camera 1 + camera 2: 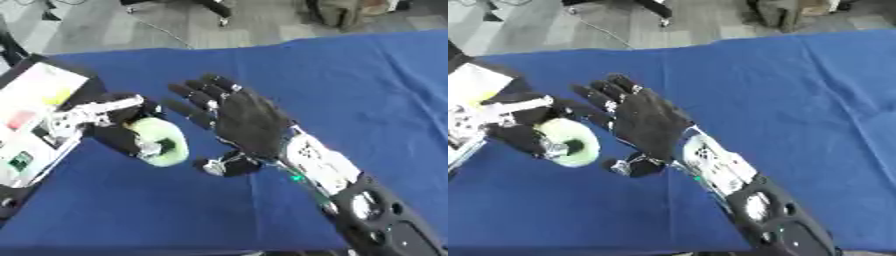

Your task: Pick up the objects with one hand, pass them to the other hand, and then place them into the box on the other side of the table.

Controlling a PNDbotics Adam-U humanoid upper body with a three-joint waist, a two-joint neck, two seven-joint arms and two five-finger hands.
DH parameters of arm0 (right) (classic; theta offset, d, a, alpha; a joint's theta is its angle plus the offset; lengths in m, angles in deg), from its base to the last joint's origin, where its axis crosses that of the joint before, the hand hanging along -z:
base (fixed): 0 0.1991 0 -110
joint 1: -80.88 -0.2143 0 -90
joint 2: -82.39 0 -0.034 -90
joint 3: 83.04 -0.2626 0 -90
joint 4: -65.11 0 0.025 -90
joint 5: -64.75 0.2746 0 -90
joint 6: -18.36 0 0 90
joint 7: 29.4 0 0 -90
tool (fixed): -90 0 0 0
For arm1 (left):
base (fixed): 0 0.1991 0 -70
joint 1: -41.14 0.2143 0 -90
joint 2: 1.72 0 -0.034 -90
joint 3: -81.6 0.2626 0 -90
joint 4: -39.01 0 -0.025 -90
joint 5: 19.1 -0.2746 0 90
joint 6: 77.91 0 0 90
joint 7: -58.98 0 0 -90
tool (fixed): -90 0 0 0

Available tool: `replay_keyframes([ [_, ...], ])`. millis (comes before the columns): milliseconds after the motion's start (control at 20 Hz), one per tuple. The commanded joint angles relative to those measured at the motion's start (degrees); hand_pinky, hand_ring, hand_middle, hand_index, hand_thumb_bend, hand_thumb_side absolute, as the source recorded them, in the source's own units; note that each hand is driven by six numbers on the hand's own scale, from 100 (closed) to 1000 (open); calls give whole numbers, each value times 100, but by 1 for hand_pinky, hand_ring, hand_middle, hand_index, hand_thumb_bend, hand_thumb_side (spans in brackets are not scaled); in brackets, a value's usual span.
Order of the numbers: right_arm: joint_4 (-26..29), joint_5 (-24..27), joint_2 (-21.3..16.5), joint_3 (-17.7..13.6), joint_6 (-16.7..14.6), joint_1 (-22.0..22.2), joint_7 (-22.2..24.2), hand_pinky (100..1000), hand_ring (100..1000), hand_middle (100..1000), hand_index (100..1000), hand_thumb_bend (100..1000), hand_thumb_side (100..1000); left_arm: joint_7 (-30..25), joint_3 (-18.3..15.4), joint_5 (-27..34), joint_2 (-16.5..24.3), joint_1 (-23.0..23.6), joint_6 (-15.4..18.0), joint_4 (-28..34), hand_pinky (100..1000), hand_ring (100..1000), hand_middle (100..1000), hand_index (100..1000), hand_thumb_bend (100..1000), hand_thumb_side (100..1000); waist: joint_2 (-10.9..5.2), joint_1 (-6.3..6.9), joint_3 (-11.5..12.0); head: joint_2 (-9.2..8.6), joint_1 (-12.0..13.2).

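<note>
Beside the box (35, 107), left robot hand (118, 125) clamps a pale green roll (162, 142). Right robot hand (245, 122) waits spread open just beside the roll. Handover looks done; next, left likely puts it in the box.

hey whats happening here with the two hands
The robot's left hand holds a pale green ring over the blue table, its fingers curled round it. The right hand is spread open right beside it, palm toward the ring, not touching it as far as I can see. It looks like a hand-over has just happened. A box sits at the table's left edge.
</note>
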Motion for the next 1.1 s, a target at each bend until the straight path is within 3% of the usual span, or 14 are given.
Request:
replay_keyframes([
  [50,200,170,-110,-182,-11,35,-63,830,819,873,1000,458,405,987,-888,-997,451,23,-154,-670,479,252,214,365,302,100,-116,-12,-25,-115,624],
  [200,328,332,-192,-362,90,182,-141,828,810,851,1000,432,400,2367,-1687,-1906,530,-49,-573,-1699,467,258,221,367,275,100,-120,-37,-107,-414,1109],
  [350,518,539,-239,-511,169,271,-177,825,801,836,995,405,401,3984,-2483,-1974,458,-282,-1055,-2869,456,281,249,389,216,100,-91,-91,-255,-695,1482],
  [450,664,701,-257,-572,194,293,-167,824,796,827,991,387,401,4986,-2772,-1629,426,-415,-1142,-3667,506,397,389,507,337,305,-67,-124,-384,-817,1647],
  [550,800,854,-275,-622,209,299,-136,823,793,822,988,376,401,5591,-2833,-1222,415,-493,-938,-4289,542,473,480,584,412,461,-36,-153,-515,-928,1742],
  [600,851,916,-283,-644,216,306,-112,823,791,818,987,361,400,5727,-2796,-1040,402,-514,-777,-4503,633,645,702,771,624,682,-22,-166,-566,-973,1774],
  [750,925,1037,-308,-687,219,331,-27,822,789,815,986,349,397,5587,-2652,-733,387,-566,-302,-4811,709,803,880,924,769,812,-3,-194,-659,-1029,1860],
  [950,923,1102,-324,-709,203,390,41,822,785,811,987,331,397,5810,-2706,-455,430,-630,290,-4573,801,893,986,1000,866,964,-19,-210,-673,-999,1896],
  [1100,896,1125,-328,-785,210,490,37,821,781,803,977,308,391,6078,-2778,-92,475,-624,688,-4048,787,891,991,1000,843,956,-38,-198,-622,-914,1889],
])
